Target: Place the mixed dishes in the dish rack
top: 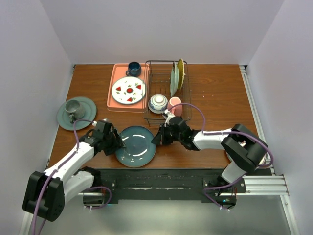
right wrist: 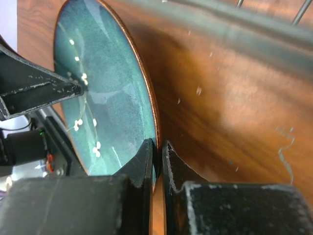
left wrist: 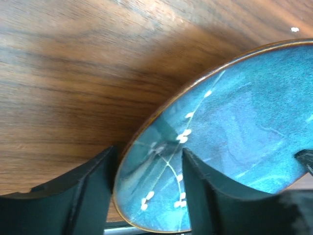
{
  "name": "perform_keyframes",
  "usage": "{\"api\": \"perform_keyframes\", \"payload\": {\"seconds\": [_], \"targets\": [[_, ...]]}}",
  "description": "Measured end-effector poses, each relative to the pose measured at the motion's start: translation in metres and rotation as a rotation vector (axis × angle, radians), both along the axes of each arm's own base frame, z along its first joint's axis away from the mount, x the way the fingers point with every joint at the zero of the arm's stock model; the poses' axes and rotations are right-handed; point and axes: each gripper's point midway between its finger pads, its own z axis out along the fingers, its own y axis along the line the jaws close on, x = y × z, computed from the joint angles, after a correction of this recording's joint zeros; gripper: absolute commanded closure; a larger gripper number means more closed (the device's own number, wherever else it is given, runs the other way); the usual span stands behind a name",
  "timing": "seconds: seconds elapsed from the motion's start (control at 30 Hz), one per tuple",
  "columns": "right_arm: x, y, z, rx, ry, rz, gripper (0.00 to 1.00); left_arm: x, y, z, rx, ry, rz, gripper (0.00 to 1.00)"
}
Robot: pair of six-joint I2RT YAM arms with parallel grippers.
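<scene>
A teal-blue plate with small white marks lies at the front middle of the table. My right gripper is shut on its right rim; in the right wrist view the two fingers pinch the plate's copper edge. My left gripper is open at the plate's left rim, with one finger over the wood and the other over the plate. The dish rack stands behind and holds a teal-grey plate and a yellow plate upright, a blue-and-white bowl and a pink mug.
A pink tray left of the rack carries a white plate with red marks and a dark blue mug. A grey-green saucer with a cup sits at the left. The rack's wire is close above my right gripper.
</scene>
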Motion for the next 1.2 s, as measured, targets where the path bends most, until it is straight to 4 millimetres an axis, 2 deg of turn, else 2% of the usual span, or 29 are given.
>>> {"api": "perform_keyframes", "payload": {"seconds": [0.2, 0.4, 0.53, 0.63, 0.9, 1.2], "targets": [[-0.016, -0.004, 0.010, -0.038, 0.108, 0.000, 1.00, 0.001, -0.002, 0.012, -0.025, -0.047, -0.007, 0.20], [-0.020, -0.003, 0.028, -0.077, 0.177, 0.007, 1.00, 0.006, -0.004, 0.028, -0.049, -0.124, -0.007, 0.12], [-0.020, -0.009, 0.030, -0.097, 0.238, -0.012, 1.00, 0.007, -0.004, 0.031, -0.051, -0.135, -0.007, 0.08], [-0.019, -0.016, 0.030, -0.100, 0.292, -0.041, 1.00, 0.008, -0.003, 0.033, -0.046, -0.139, -0.004, 0.06], [0.002, -0.038, 0.047, -0.023, 0.408, -0.173, 1.00, 0.009, -0.003, 0.037, -0.044, -0.143, -0.002, 0.05], [0.001, -0.034, 0.062, 0.037, 0.453, -0.195, 1.00, 0.006, -0.018, 0.035, -0.115, -0.106, -0.048, 0.05]]}}
